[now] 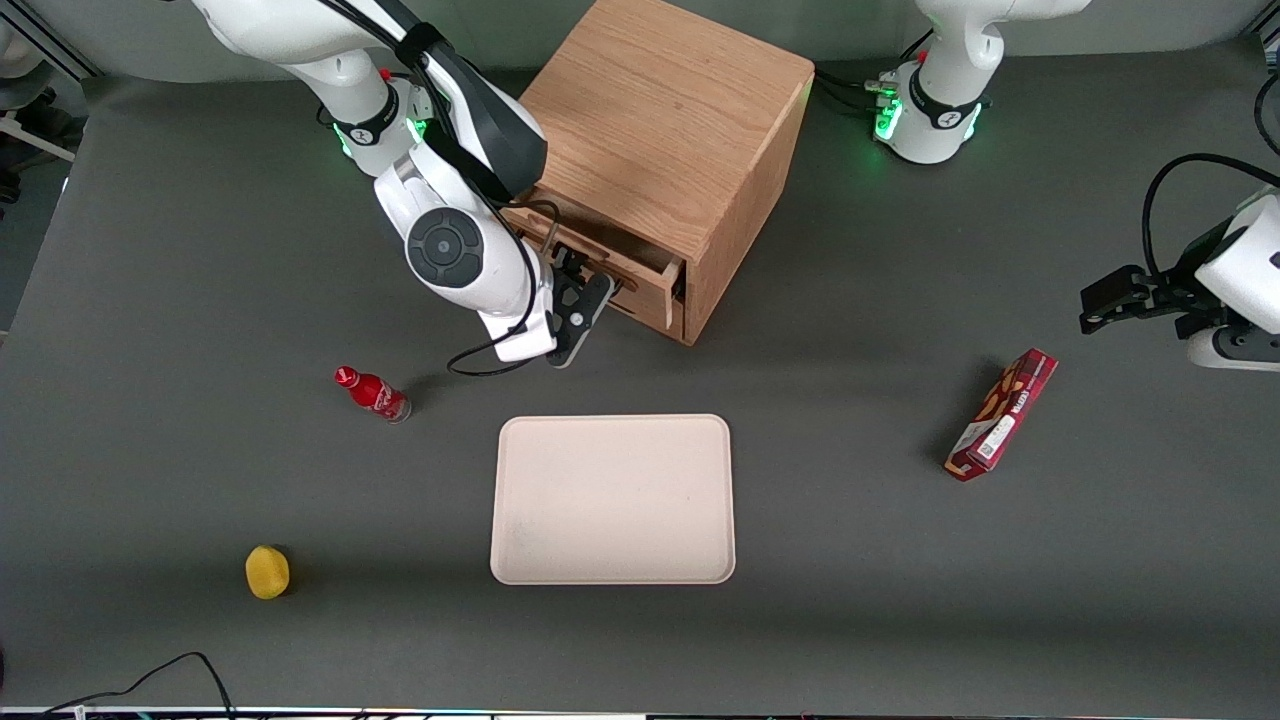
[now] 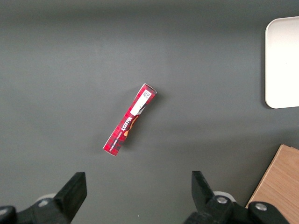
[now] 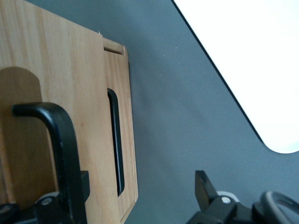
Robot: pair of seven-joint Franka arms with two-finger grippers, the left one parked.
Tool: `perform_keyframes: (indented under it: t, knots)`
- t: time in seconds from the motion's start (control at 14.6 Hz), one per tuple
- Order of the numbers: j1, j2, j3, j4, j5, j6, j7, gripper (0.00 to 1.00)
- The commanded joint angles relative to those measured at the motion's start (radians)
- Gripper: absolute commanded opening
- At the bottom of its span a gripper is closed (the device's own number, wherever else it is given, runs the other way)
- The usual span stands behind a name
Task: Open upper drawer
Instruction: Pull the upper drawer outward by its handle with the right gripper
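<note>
The upper drawer (image 1: 640, 268) is sitting at the top of the wooden cabinet (image 1: 665, 130), pulled out a little from the cabinet's front, its long axis running along that front face and its face turned toward the working arm's end of the table and slightly toward the front camera. It is showing as light oak with a visible grain, and in the right wrist view its thin black bar handle (image 3: 58, 149) is standing off the wood (image 3: 56, 93), with a second black bar (image 3: 116, 140) lying on the drawer face beneath it. The gripper (image 1: 578, 305) is hanging right in front of the drawer at handle height, its fingers spread apart, one finger (image 3: 70, 186) lying at the handle and the other finger (image 3: 208, 193) standing well clear over the table (image 1: 850, 600). On the table one cream tray (image 1: 613, 498) is lying nearer the front camera than the cabinet. One small red bottle (image 1: 373, 393) is standing upright beside the tray, one yellow fruit (image 1: 267, 571) nearer the camera still, and one red snack box (image 1: 1002, 414) toward the parked arm's end.
</note>
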Motion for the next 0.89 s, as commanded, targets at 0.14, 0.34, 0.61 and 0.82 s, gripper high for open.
perform_keyframes:
  t: [0.14, 0.34, 0.61, 0.82]
  knots:
    - [-0.014, 0.041, -0.001, 0.062, -0.019, -0.003, -0.032, 1.00]
    - [-0.037, 0.053, -0.003, 0.075, -0.045, -0.003, -0.043, 1.00]
    - [-0.059, 0.061, -0.013, 0.086, -0.049, -0.003, -0.076, 1.00]
    - [-0.065, 0.082, -0.033, 0.111, -0.050, -0.005, -0.104, 1.00]
